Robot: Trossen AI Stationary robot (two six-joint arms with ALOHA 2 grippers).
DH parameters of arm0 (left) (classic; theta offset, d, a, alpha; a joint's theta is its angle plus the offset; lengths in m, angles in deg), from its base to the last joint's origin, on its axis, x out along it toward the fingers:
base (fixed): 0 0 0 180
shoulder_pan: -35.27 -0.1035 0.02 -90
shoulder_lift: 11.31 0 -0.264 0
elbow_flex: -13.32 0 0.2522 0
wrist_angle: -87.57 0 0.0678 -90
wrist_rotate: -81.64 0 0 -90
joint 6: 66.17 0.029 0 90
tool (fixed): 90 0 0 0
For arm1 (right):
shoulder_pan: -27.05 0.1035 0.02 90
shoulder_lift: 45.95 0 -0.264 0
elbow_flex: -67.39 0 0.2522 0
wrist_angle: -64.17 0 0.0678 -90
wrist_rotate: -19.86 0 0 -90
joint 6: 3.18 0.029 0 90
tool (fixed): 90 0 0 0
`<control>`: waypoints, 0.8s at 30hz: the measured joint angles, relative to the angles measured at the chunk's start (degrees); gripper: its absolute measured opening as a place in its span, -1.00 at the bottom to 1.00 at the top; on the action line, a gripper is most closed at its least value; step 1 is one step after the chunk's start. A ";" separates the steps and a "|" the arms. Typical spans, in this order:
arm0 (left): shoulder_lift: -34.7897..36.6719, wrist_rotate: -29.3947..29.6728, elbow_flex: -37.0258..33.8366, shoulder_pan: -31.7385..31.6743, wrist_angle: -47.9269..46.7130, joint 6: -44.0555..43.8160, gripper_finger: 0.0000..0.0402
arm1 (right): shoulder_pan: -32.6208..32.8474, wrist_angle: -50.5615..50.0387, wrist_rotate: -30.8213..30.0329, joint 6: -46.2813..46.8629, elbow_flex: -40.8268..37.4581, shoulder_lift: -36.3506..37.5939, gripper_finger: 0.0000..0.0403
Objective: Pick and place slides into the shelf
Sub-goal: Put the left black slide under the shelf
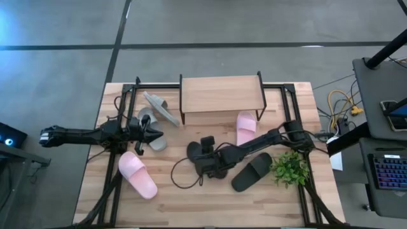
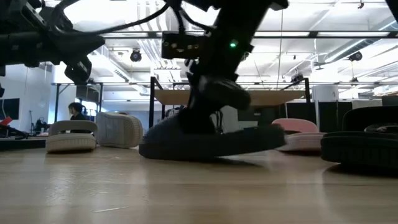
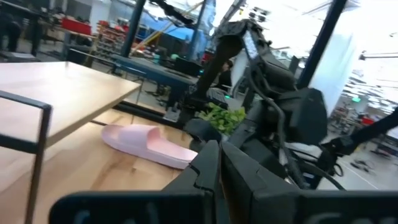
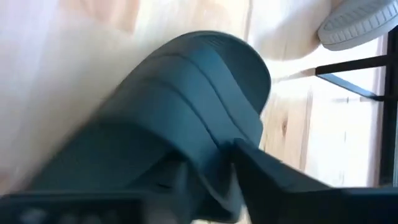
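Note:
A black slide (image 1: 205,166) lies at the table's middle, in front of the shelf (image 1: 221,95), and my right gripper (image 1: 203,154) is down on it. A second black slide (image 1: 251,172) lies to its right. One pink slide (image 1: 245,127) rests sole-down by the shelf's right leg, and another (image 1: 138,175) lies near left. Two grey slides (image 1: 159,109) sit left of the shelf, one leaning on edge. My left gripper (image 1: 152,133) hovers shut beside them, holding nothing. My right gripper is closed around the black slide's wide strap (image 2: 217,93), coming slanting down from the table's right. One finger (image 4: 292,183) shows against the strap's side, and the other is hidden by the slide. The sole (image 2: 205,144) is tilted, one end raised off the table.
A small green plant (image 1: 290,168) stands right of the black slides. A dark cable loop (image 1: 181,173) hangs from my right arm near the gripped slide. Black frame rails run along both table sides. The shelf's plank top carries nothing.

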 joint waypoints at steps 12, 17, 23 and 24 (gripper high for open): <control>-0.15 -0.42 -0.02 -0.01 0.00 0.08 -1.00 | -5.39 -0.97 -4.63 10.69 0.43 1.14 -0.93; -0.46 -0.42 -0.02 0.00 0.01 0.10 -1.00 | -8.61 -1.05 -13.10 10.86 0.19 0.23 -0.93; -0.40 -0.24 -0.04 0.00 0.00 0.12 -1.00 | -12.32 -0.78 -15.57 11.72 1.28 0.36 -0.93; -0.44 -0.22 -0.04 0.00 0.00 0.12 -1.00 | -12.78 0.07 -15.50 11.70 1.28 -0.14 -0.93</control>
